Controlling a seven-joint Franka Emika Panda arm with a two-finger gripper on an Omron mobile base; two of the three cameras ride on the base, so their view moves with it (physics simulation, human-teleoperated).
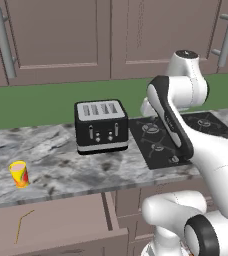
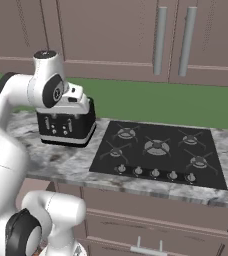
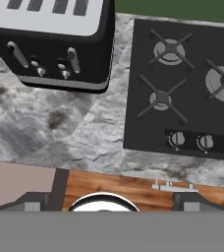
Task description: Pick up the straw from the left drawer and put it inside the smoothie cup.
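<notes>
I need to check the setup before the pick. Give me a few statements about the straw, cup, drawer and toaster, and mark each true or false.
1. The straw lies in the open drawer. True.
2. The cup stands inside the drawer. False: it stands on the counter, above the drawer.
3. The toaster sits left of the stove in the left base view. True.
4. The straw is already in the cup. False: it is in the drawer, apart from the cup.
5. The end effector holds the straw. False: the straw lies free in the drawer.
</notes>
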